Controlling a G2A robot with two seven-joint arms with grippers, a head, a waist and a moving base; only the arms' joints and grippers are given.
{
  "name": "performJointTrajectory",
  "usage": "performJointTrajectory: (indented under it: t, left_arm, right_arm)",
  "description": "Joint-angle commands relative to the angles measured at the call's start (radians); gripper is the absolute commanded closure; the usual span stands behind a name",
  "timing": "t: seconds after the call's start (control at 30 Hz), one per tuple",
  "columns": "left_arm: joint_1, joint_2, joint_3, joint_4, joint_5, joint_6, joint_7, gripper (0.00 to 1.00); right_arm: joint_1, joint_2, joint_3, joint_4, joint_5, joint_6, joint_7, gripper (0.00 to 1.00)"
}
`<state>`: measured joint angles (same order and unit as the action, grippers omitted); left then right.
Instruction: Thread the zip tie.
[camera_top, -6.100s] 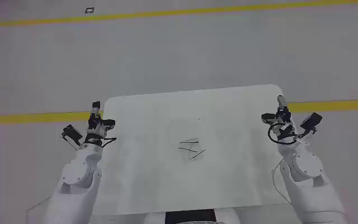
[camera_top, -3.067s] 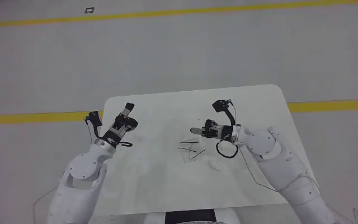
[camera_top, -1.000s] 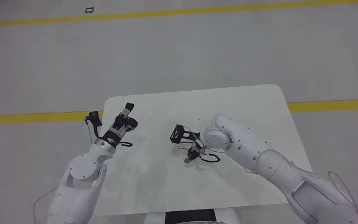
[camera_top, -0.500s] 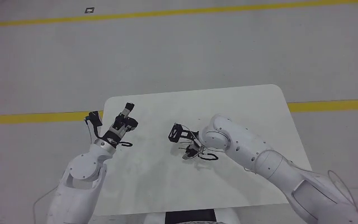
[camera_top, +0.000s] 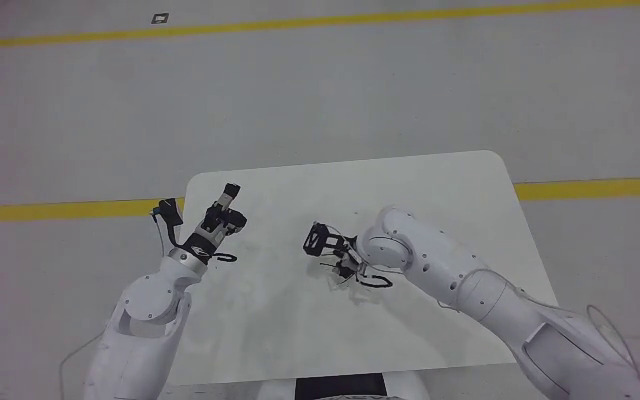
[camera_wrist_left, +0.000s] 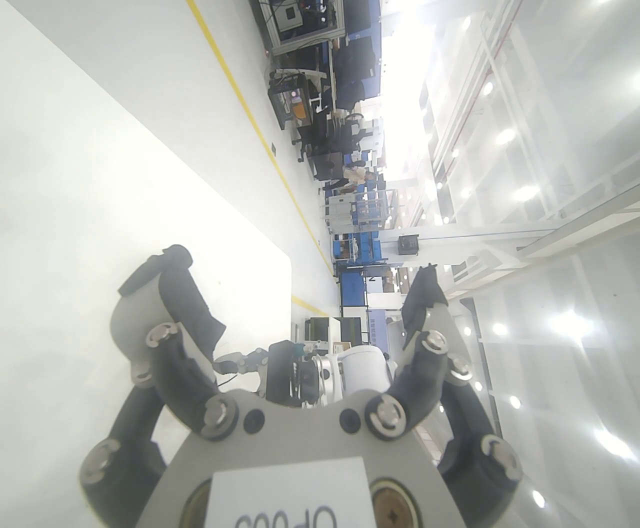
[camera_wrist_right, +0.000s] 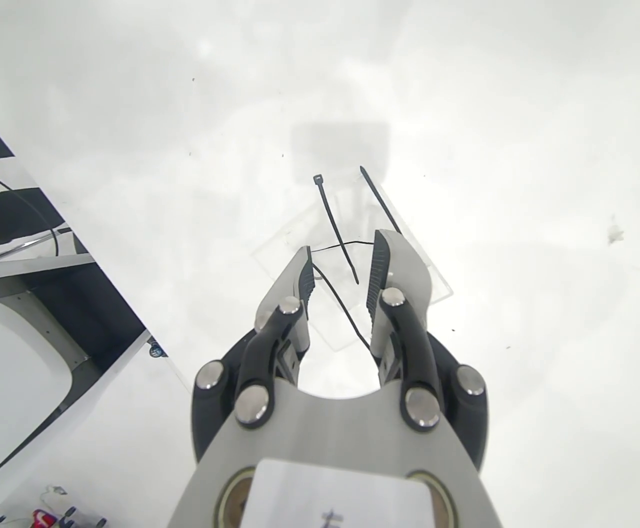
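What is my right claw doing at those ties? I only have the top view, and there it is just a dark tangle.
Observer: The right claw is open, astride the black zip ties, and grips none of them.
Operator: Are they lying straight on the table?
Observer: No, they lie loose and crossed on a clear plastic sheet that is spread on the table.
Operator: And the left claw?
Observer: The left claw is open wide with nothing between its jaws, off to the side over the table.
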<state>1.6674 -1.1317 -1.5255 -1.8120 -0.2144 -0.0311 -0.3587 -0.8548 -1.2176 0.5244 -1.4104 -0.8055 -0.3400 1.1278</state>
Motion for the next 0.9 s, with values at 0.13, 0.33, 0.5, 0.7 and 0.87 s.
performJointTrajectory:
  t: [0.13,0.33,0.5,0.7,0.87]
  left_arm:
    - [0.0,0.0,0.0,0.0,0.0,0.0,0.0,0.0]
    - [0.0,0.0,0.0,0.0,0.0,0.0,0.0,0.0]
    - [0.0,0.0,0.0,0.0,0.0,0.0,0.0,0.0]
    - [0.0,0.0,0.0,0.0,0.0,0.0,0.0,0.0]
    - [0.0,0.0,0.0,0.0,0.0,0.0,0.0,0.0]
  right_arm:
    - [0.008,0.003,-0.011,-0.018,-0.001,0.0,-0.001,0.69]
    - [0.018,0.005,-0.026,-0.037,-0.01,0.0,0.015,0.73]
    - [0.023,0.007,-0.037,-0.055,-0.012,0.0,0.025,0.75]
    - [0.03,0.006,-0.06,-0.058,-0.011,0.0,0.023,0.75]
    - [0.034,0.0,-0.076,-0.032,-0.021,0.0,0.011,0.76]
